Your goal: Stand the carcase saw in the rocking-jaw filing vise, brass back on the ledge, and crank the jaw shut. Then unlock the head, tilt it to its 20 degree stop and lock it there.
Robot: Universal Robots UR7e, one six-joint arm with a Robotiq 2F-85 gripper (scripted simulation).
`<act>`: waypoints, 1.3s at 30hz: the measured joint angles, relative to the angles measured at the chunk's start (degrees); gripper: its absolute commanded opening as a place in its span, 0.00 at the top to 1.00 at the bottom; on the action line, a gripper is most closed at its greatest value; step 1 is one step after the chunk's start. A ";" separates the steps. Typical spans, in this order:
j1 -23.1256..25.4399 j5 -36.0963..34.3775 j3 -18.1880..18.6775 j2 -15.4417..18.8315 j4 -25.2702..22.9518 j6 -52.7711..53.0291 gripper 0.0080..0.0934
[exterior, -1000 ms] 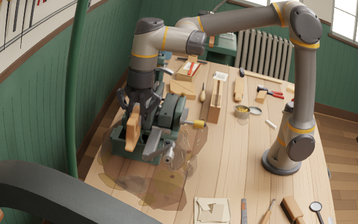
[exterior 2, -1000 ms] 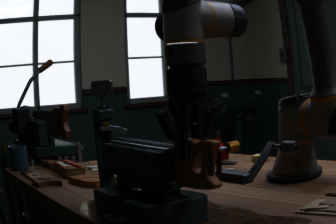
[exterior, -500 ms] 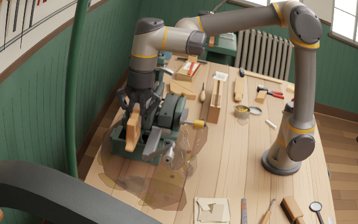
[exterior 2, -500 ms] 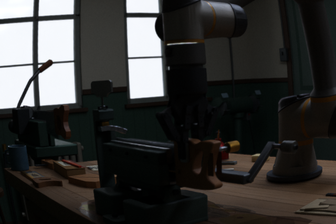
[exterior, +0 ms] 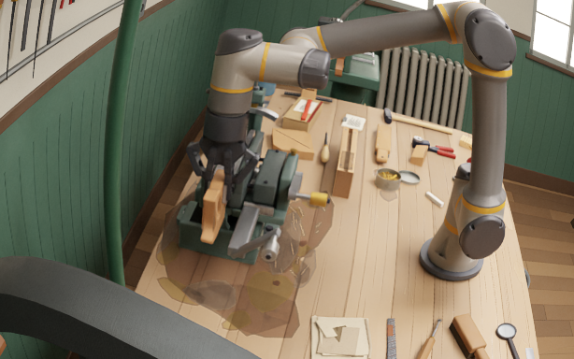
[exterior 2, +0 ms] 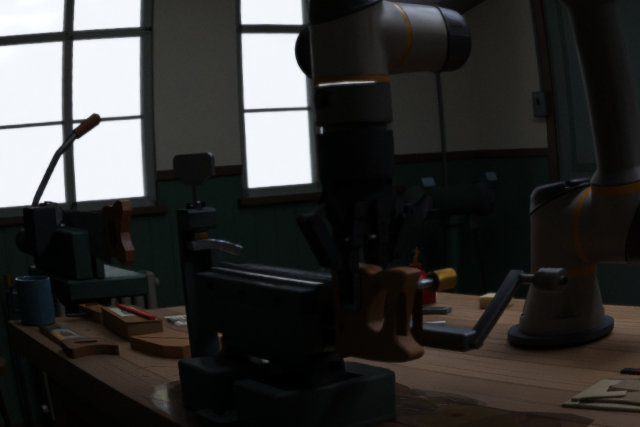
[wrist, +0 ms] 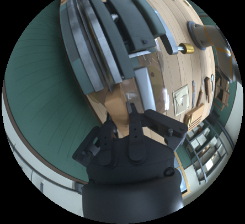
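Observation:
The carcase saw [exterior: 213, 205] [exterior 2: 385, 311] [wrist: 116, 101] stands on edge in the green filing vise [exterior: 244, 201] [exterior 2: 279, 324] [wrist: 110, 42], its blade between the jaws and its wooden handle sticking out at the near end. My gripper [exterior: 224, 180] [exterior 2: 356, 262] [wrist: 121, 114] points straight down over the saw at the handle, with its fingers on either side of the handle. The vise's crank handle [exterior: 253, 240] [exterior 2: 493, 308] with its steel knob hangs at the front. A brass-tipped lever [exterior: 312, 198] [exterior 2: 439, 277] [wrist: 183, 48] sticks out of the vise's side.
My arm's base [exterior: 454, 252] [exterior 2: 563, 308] stands on the right of the bench. A long wooden box [exterior: 346, 161], a tin of brass bits [exterior: 387, 178], blocks and hand tools lie behind the vise. Papers [exterior: 340, 336] lie at the front edge, and a green wall runs close on the left.

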 measured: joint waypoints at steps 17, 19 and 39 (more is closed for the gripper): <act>0.00 -0.03 -0.02 -0.03 -0.03 0.00 0.47; 0.00 -0.03 -0.02 -0.03 -0.03 0.00 0.47; 0.00 -0.03 -16.28 -5.28 21.01 0.00 0.47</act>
